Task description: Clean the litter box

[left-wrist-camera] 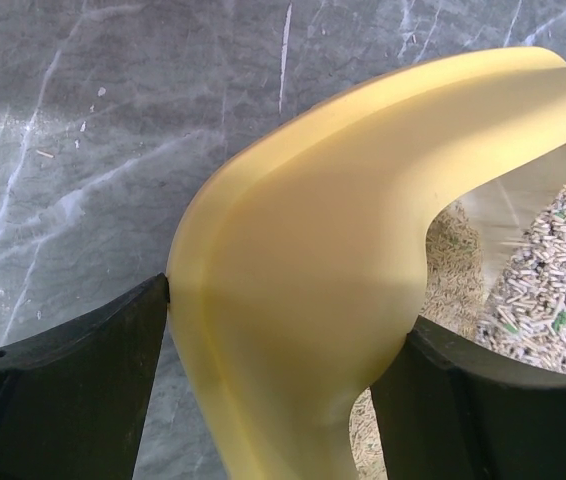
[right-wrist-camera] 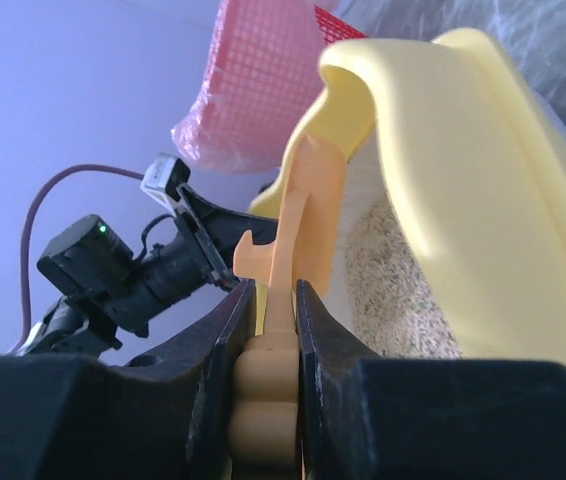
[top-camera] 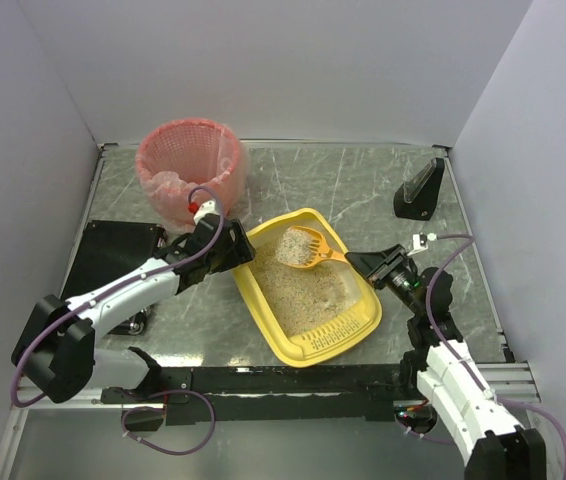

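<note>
The left claw is clamped on the far-left corner rim of the litter box. Just off its right rim, the right claw pinches the orange scoop by its handle.

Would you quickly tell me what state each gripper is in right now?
Left gripper: closed on the corner rim of the shallow yellow plastic litter box.
Right gripper: shut on the small orange slotted scoop's handle.
</note>
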{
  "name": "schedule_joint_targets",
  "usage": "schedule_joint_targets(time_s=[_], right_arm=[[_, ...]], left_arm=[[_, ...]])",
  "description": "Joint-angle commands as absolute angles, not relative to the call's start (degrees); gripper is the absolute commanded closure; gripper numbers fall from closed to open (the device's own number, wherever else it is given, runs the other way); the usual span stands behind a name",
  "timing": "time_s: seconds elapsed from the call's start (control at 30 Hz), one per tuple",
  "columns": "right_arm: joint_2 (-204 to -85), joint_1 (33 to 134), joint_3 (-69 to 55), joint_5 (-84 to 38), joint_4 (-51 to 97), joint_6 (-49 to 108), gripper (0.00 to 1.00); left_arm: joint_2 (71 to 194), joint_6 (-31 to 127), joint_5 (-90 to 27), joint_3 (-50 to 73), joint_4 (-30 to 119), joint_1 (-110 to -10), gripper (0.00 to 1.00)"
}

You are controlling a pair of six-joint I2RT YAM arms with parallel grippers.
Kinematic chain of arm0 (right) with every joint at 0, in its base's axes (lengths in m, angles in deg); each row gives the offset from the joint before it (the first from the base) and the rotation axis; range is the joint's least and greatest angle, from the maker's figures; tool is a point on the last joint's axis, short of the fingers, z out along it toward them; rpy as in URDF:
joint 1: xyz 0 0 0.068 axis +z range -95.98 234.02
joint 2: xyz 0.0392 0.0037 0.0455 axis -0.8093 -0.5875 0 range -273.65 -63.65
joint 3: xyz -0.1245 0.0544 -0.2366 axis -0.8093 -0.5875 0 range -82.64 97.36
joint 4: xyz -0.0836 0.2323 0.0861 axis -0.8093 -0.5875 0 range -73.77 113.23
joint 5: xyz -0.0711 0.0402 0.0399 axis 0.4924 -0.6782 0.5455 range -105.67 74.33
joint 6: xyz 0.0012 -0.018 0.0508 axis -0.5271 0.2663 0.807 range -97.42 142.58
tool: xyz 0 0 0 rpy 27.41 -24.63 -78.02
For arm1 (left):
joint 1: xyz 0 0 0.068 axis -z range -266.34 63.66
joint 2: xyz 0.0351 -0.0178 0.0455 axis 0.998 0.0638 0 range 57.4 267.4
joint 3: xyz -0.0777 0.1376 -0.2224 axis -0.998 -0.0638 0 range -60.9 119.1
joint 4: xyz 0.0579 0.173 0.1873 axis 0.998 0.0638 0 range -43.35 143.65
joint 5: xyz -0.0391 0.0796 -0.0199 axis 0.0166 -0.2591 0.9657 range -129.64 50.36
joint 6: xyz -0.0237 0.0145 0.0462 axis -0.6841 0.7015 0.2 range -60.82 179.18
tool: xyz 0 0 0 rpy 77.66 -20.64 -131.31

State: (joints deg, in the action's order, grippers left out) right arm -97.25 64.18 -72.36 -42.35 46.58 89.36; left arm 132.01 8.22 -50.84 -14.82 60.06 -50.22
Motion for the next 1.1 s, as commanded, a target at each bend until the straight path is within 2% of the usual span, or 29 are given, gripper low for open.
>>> schedule_joint_targets(time_s=[0.0, 0.1, 0.23, 0.53, 0.77, 0.93, 1.07], right_arm=[[-95.55, 56.85, -71.66, -52.82, 51.54, 90.61, 1.00], [-97.04, 51.42, -72.45, -61.59, 56.26, 93.06, 1.00], [-100.82, 49.54, -71.14, -69.35, 57.96, 90.63, 1.00], [-103.90, 49.28, -64.89, -69.63, 47.42, 78.13, 1.00], [-104.95, 44.80, -67.09, -76.75, 51.00, 80.77, 1.00], [-111.19, 43.74, -67.53, -82.63, 69.17, 91.72, 1.00], [-109.97, 42.77, -65.25, -82.83, 56.23, 82.63, 1.00]], left_arm=[[133.07, 8.11, -46.32, -13.44, 58.08, -51.01, 0.28], [133.69, 10.13, -45.97, -13.53, 56.67, -51.62, 0.31], [134.65, 13.99, -43.68, -13.97, 53.42, -52.50, 0.37], [138.78, 23.74, -40.08, -7.66, 54.64, -52.85, 0.43], [143.18, 34.47, -33.58, -2.90, 53.77, -52.86, 0.45], [145.99, 40.72, -32.08, -0.09, 54.73, -52.86, 0.50], [147.84, 43.53, -30.23, 1.58, 55.70, -52.86, 0.53]])
